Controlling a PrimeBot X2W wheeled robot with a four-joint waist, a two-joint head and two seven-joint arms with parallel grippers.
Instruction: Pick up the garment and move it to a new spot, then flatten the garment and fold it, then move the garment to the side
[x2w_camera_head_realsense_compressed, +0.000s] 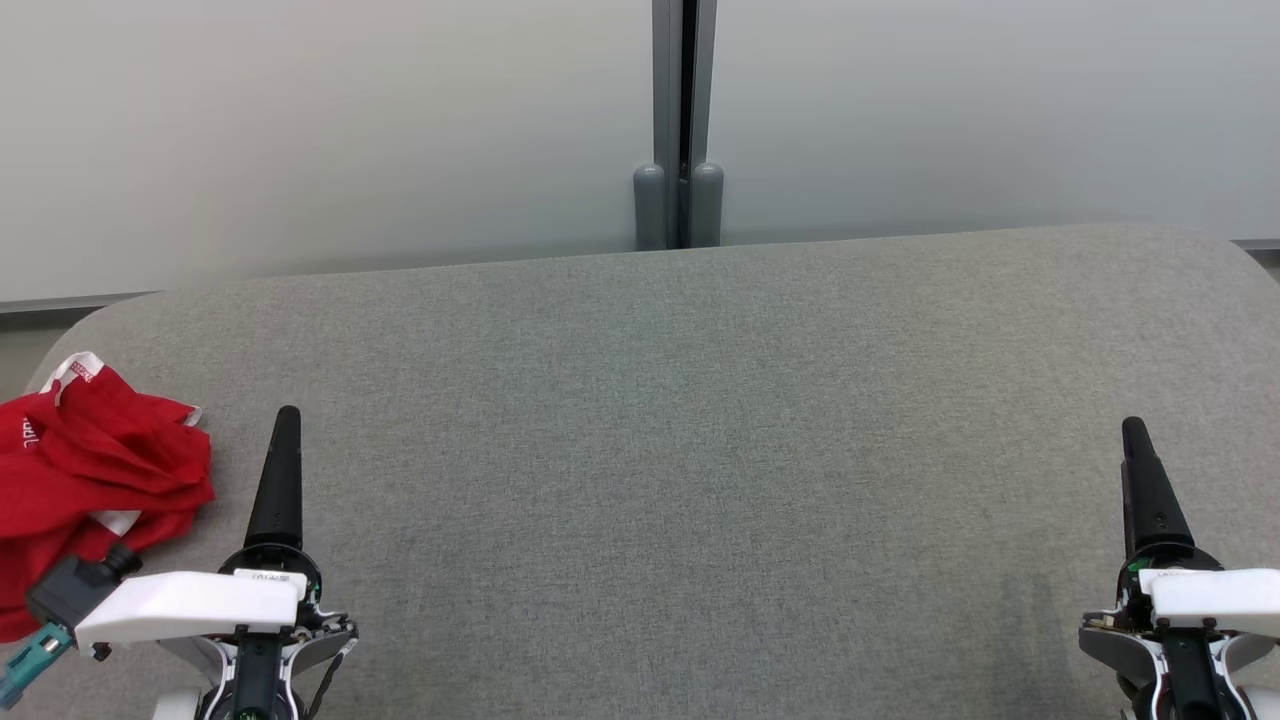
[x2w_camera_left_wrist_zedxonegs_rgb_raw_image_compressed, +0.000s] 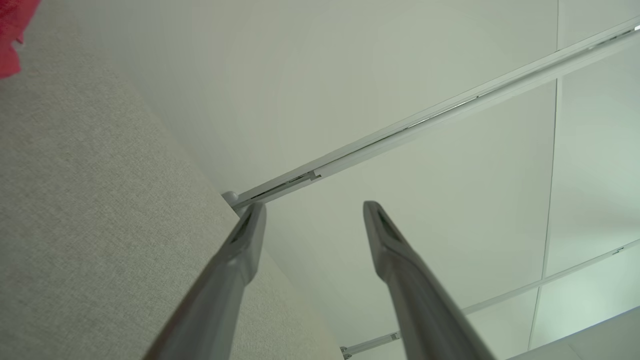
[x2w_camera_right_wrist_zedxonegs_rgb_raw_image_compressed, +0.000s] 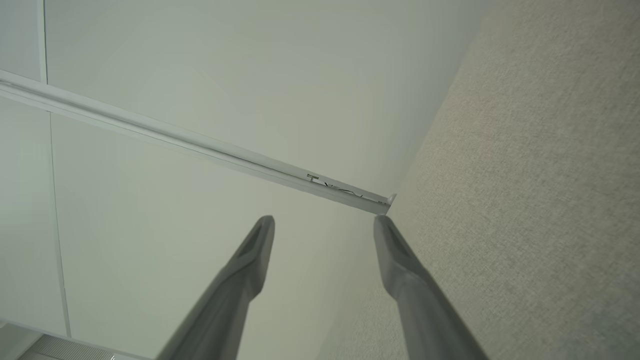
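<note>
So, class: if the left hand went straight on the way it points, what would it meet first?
The left hand would probably pass over the table and meet the pale wall; the red shirt lies off to its left.

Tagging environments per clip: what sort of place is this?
Probably an office or lab room: a grey fabric-covered surface, pale partition panels joined by a grey post, and a crumpled red garment.

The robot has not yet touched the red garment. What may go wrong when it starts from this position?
1. The garment lies crumpled near the left edge of the grey surface, partly outside the head view; a grasp by the open left hand may push it over the edge.
2. The bunched folds may make the hand catch several layers, so flattening could become harder.
</note>
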